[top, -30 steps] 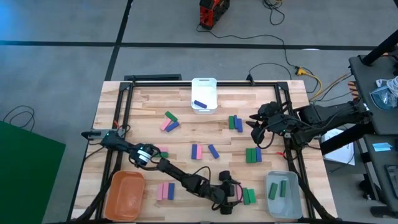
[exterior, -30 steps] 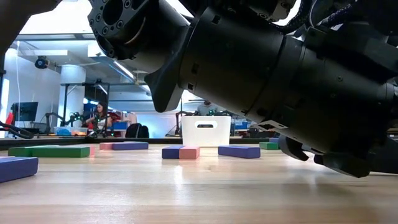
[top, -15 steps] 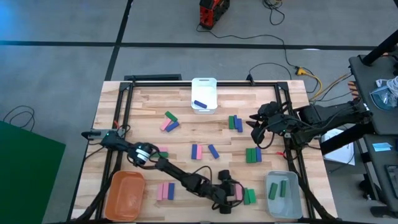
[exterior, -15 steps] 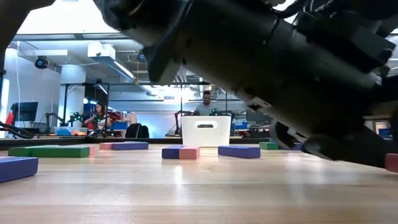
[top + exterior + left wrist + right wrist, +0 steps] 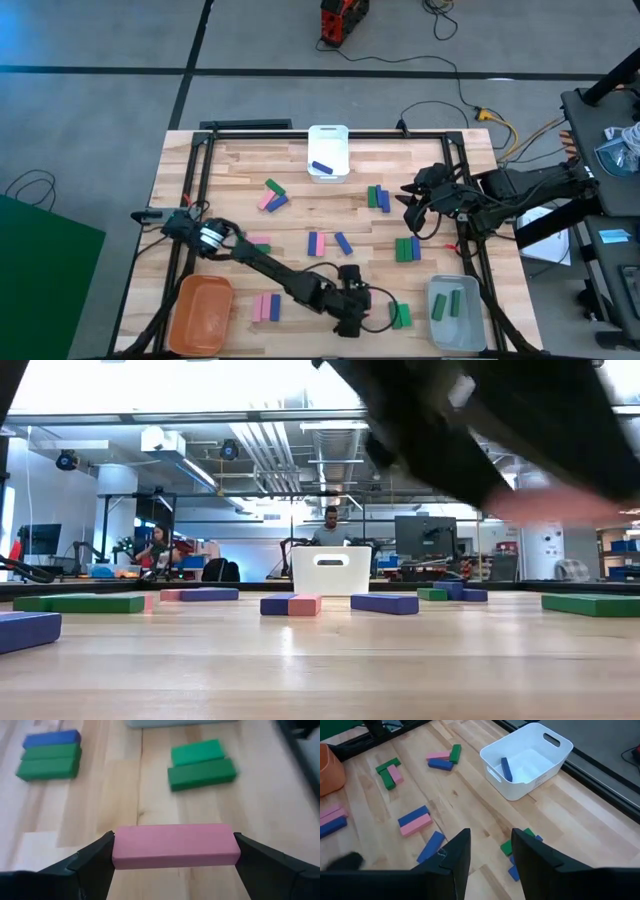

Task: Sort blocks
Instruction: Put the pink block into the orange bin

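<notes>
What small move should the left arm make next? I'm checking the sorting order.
Probably swing toward the orange bin. The left tool grips a pink block crosswise, lifted off the table, and that bin looks empty while green blocks sit in the grey bin.

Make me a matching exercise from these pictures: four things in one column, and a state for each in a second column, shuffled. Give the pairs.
Things
1. white plastic bin
2. grey plastic bin
3. pink rectangular block
4. right tool

States
A. clamped between the fingers of the left tool
B. holds two green blocks
C. holds one dark blue block
D. open, gripping nothing, above the table's right side

Pairs: 1-C, 2-B, 3-A, 4-D
</notes>
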